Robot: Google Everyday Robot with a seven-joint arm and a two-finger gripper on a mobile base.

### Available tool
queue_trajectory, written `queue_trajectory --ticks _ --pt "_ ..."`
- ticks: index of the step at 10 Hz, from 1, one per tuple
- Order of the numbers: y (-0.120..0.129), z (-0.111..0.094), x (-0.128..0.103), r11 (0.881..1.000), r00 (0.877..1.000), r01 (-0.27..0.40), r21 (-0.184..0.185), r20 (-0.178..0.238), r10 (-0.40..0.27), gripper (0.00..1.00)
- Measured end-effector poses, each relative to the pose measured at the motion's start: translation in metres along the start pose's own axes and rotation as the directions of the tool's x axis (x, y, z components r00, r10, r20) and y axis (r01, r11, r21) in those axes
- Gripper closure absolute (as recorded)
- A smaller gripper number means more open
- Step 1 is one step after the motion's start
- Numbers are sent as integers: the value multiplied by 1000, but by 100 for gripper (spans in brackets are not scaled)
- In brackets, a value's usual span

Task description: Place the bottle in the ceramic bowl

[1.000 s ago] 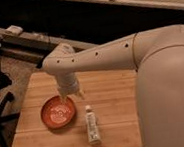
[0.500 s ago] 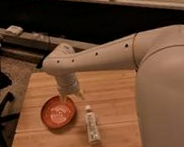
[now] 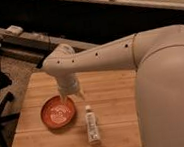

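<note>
Bottle (image 3: 92, 124) lies flat on the table (image 3: 113, 93), just beside the ceramic bowl (image 3: 44, 116). The gripper (image 3: 71, 95) hovers above, apparently open and empty; next it must descend and grasp the bottle.

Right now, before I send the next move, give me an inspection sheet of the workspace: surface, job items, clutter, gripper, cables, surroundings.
Surface: wooden table, planked top, level.
Bottle: the bottle lies flat on the table just right of the bowl, cap toward the back; not in the bowl.
Bowl: the ceramic bowl sits upright on the table's left half, nothing in it.
Clutter: nothing seen.
Gripper: the gripper hangs over the bowl's back right rim, near the bottle's cap; it does not hold the bottle.
Cables: nothing seen for certain.
Surroundings: dark bench behind the table with a pale object on it; dark stand legs at left.
</note>
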Motion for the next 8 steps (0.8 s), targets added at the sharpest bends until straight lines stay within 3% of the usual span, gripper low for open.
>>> queue_trajectory --ticks 4,8 --pt "-37 40 25 998 998 -59 -7 -4 59 35" --pt "-50 80 44 994 995 -89 -58 -40 87 35"
